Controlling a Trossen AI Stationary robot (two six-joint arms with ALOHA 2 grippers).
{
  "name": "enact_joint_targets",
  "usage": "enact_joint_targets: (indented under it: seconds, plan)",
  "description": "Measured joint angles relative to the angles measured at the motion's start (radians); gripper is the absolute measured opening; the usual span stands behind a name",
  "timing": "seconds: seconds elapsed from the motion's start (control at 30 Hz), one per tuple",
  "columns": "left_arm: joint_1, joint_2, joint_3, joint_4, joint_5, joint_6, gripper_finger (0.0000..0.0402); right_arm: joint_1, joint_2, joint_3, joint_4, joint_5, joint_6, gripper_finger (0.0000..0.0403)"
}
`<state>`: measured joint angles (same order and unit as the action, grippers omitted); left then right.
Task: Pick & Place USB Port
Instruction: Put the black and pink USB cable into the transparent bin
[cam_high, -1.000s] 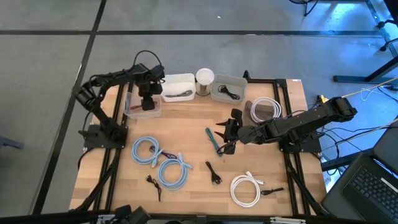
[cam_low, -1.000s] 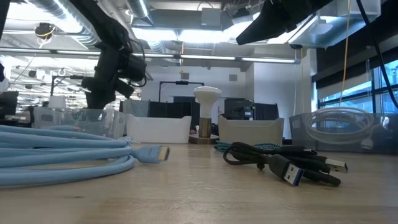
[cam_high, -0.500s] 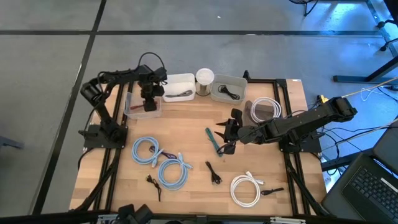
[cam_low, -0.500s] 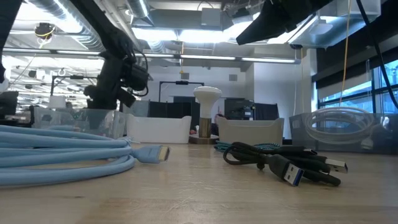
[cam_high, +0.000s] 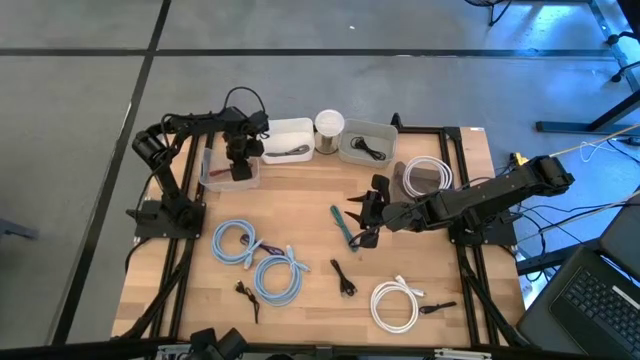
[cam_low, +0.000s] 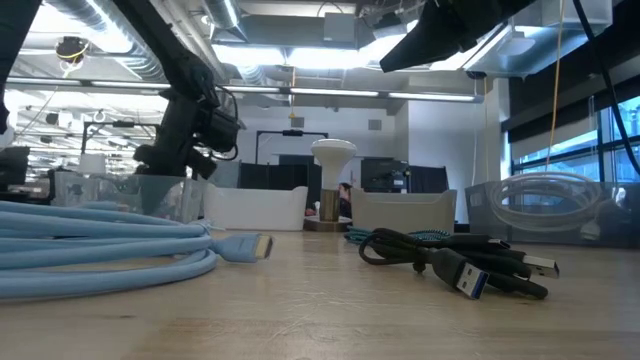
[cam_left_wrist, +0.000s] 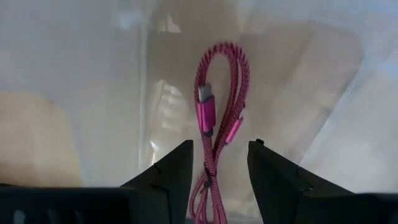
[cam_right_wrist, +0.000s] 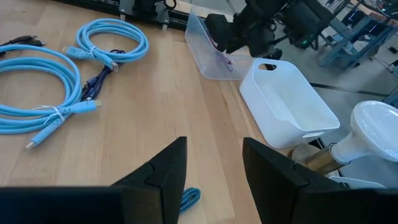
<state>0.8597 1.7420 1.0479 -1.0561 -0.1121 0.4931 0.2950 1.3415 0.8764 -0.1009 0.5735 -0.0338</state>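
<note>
Left pincer (cam_left_wrist: 219, 163) spread, hanging over clear bin (cam_high: 222, 172) w/ pink USB cable (cam_left_wrist: 217, 118) lying inside; I'm still lowering it. Right pincer (cam_right_wrist: 211, 163) spread, idling mid-surface.

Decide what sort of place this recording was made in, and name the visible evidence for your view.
Probably a robotics lab or workshop in an open-plan industrial room: a wooden workbench with mounted arms, exposed ceiling ducts overhead, and sorting bins beside coiled blue cables.
</note>
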Motion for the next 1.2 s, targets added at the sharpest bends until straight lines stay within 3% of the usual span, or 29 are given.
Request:
enact_joint_targets:
  seconds: [0.37, 0.43, 0.57, 0.67, 1.2]
  plan:
    - [0.0, -0.006, -0.072, 0.09, -0.015, -0.003, 0.0134, 0.0, 0.0, 0.0, 0.0, 0.0, 0.0, 0.0159]
    - [0.0, -0.006, -0.073, 0.094, -0.021, -0.001, 0.0109, 0.0, 0.0, 0.0, 0.0, 0.0, 0.0, 0.0159]
    - [0.0, -0.005, -0.074, 0.1, -0.035, 0.006, 0.0021, 0.0, 0.0, 0.0, 0.0, 0.0, 0.0, 0.0159]
    - [0.0, -0.004, -0.074, 0.102, -0.035, 0.01, 0.0005, 0.0, 0.0, 0.0, 0.0, 0.0, 0.0, 0.0159]
    - [-0.009, -0.19, -0.052, -0.022, -0.078, 0.006, 0.0001, 0.0, 0.0, 0.0, 0.0, 0.0, -0.001, 0.0159]
